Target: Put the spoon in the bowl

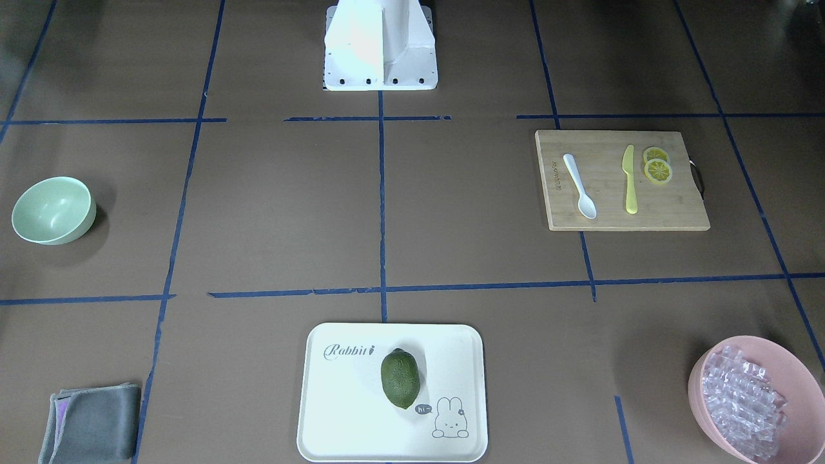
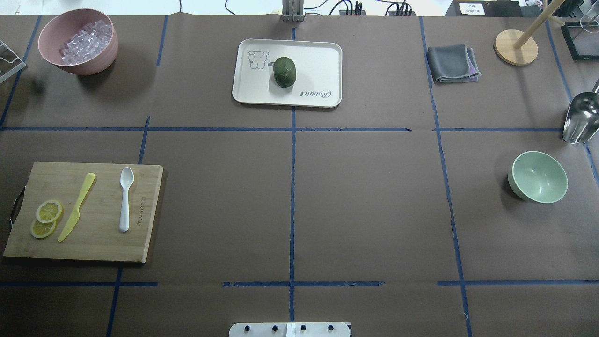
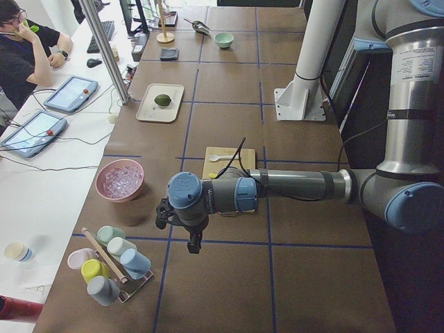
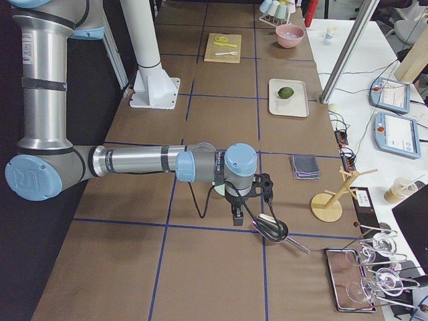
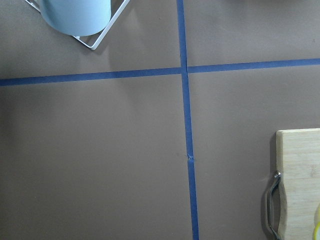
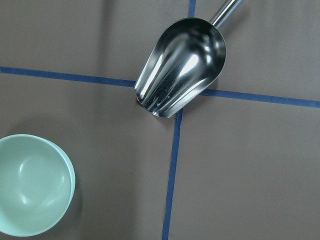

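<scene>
1. Near and large in the left side view, the left arm (image 3: 291, 186) reaches out level over the table (image 2: 365, 210). Its wrist is bent so the left gripper (image 3: 193, 243) points straight down; I cannot tell how far its jaws stand apart.
2. On the cutting board (image 2: 103, 243) lies the spoon (image 2: 125, 199), flat beside the yellow knife (image 2: 76, 207). It is apart from that gripper, which hangs past the board's handled end.
3. Posed likewise, the right arm (image 4: 134, 160) aims the right gripper (image 4: 237, 217) downward near the bowl (image 2: 538, 177) and a metal scoop (image 6: 180, 67); its opening cannot be told.
4. Spoon and bowl sit well apart, at opposite ends of the table.
</scene>
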`<state>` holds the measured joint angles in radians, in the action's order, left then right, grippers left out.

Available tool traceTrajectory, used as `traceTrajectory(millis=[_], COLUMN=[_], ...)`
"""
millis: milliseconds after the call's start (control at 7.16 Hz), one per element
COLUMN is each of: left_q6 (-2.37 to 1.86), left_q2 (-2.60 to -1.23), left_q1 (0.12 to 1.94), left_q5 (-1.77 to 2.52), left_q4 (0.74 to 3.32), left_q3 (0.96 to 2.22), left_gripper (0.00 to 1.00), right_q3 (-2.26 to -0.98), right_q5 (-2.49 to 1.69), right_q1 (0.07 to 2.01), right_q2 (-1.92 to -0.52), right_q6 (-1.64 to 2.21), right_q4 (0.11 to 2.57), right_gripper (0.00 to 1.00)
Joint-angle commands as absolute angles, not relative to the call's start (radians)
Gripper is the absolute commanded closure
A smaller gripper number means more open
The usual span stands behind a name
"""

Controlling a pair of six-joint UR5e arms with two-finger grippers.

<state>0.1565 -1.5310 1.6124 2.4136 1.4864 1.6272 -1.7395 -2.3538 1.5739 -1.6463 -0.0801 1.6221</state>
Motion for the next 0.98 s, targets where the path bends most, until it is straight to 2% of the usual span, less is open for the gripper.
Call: traceTrajectory(millis=[0,419,559,838], left_q6=[0.156,0.156,0.156,0.156], left_q2=[-1.534,-1.536,-1.531,-1.525], left_q1=[1.614,1.612,1.614,1.614], left_q5=[2.414,2.414,2.414,2.414], left_q4=[1.486,1.486,1.488,1.488], left_q3=[1.634,1.638,1.646,1.658], left_gripper=[0.0,0.0,0.0,0.0], right_q3=[-1.752,-1.692,-1.692,-1.689], right_q5=[-2.353,-2.349,-2.35,-2.355], right_q1=[1.572,1.548,1.516,1.401], right_q2=[-1.625,-1.575,-1.624,-1.698], right_q6=[-0.086,-0.017,0.062,0.423], right_q4=[1.623,1.552,1.458,1.12], right_gripper=[0.0,0.0,0.0,0.0])
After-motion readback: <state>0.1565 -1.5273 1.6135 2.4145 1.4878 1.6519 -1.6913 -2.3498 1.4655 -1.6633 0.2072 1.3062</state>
